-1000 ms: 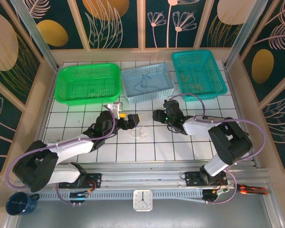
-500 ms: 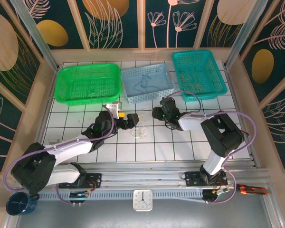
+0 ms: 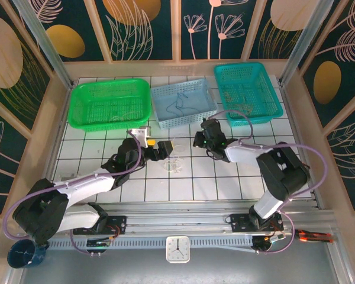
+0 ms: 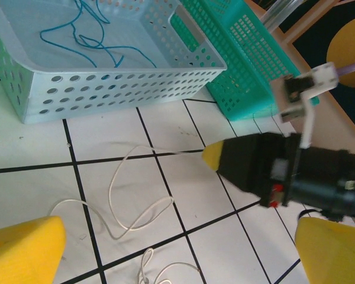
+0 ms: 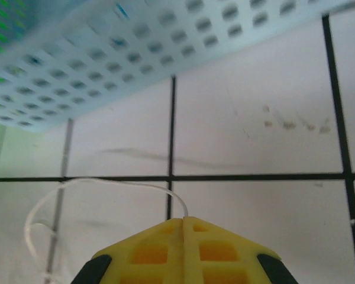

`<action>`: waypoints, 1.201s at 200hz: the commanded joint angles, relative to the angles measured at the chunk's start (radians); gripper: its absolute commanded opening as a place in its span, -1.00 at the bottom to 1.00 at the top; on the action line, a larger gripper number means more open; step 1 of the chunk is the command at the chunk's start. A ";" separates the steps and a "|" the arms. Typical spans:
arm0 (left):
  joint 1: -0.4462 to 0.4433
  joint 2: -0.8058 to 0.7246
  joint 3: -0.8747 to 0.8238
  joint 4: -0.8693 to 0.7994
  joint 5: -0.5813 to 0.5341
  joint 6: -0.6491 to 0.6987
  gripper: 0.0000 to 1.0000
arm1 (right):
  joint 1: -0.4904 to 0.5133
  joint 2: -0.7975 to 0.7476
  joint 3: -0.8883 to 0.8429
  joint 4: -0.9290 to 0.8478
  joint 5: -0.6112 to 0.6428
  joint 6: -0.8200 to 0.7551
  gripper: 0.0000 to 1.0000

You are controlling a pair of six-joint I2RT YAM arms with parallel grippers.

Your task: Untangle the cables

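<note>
Currently my left gripper (image 4: 178, 251) is spread wide and holds nothing, its two yellow fingertips sitting at the bottom corners of the left wrist view. Between them a whitish cable (image 4: 110, 192) lies in loose loops on the white tiled table (image 4: 29, 148). One end of it runs up to my right gripper (image 5: 184, 220). Its yellow fingers are pressed together with no gap and pinch that end at the very tip, and from there the wire arcs off to the left. Beyond the loops stands a pale blue basket (image 3: 184, 104) with a dark blue cable (image 4: 92, 42) lying inside. A teal basket (image 3: 247, 92) sits beside it on the right and a green basket (image 3: 110, 104) on the left
</note>
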 commanded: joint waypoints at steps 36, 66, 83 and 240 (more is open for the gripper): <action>0.006 -0.025 0.036 -0.015 0.014 0.101 0.98 | -0.007 -0.271 0.134 -0.119 -0.052 -0.087 -1.00; 0.006 -0.035 0.083 -0.057 0.014 0.202 0.98 | -0.008 -0.340 0.191 -0.171 -0.108 -0.162 -1.00; 0.005 -0.035 0.123 -0.098 0.008 0.274 0.98 | -0.006 -0.362 0.219 -0.203 -0.139 -0.211 -1.00; 0.005 0.078 0.432 -0.381 0.266 0.662 0.56 | 0.010 -0.468 0.223 -0.254 -0.468 -0.422 -1.00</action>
